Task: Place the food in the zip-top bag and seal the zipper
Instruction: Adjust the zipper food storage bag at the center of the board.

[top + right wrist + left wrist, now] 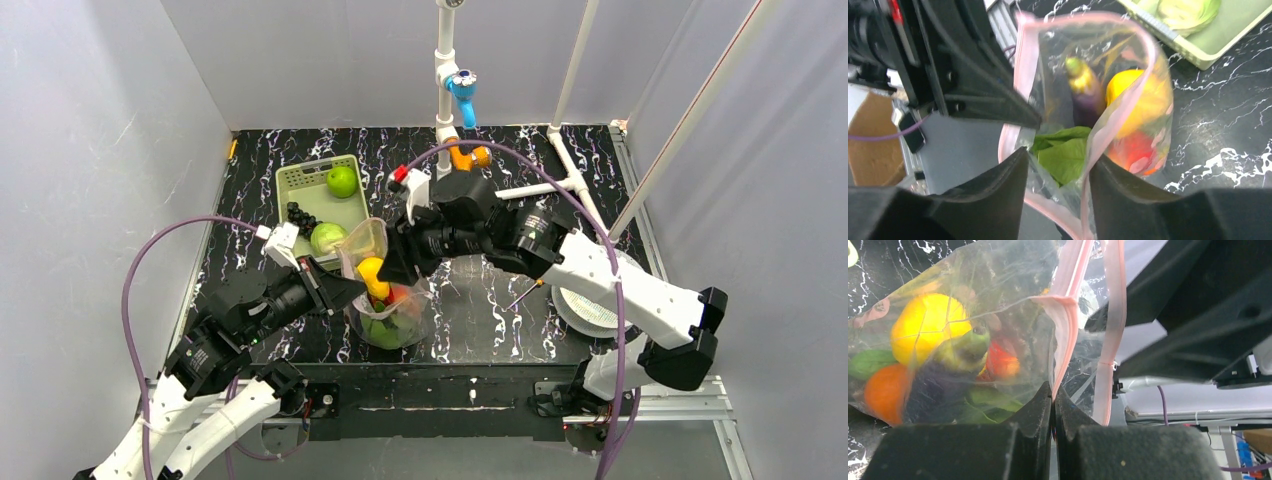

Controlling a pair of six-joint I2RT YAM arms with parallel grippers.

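The black marbled table carries a light-green basket at the back left. It holds 3 pieces of food: a green apple, a cabbage and dark grapes.

Just in front of the basket, the zip-top bag stands mouth-up between the 2 arms. The left gripper is clamped on the zipper, pinching the pink strip between fingertips that show no gap. The right gripper has its jaws spread wide, straddling the opposite side of the mouth. Plastic lies between them, but I cannot tell whether either finger touches it.

Looking down the mouth, the right wrist view shows a purple eggplant upright above leafy greens. Through the bag's wall, the left wrist view adds a yellow piece, a red piece and an orange piece. From the top view, only yellow, red and green can be made out.
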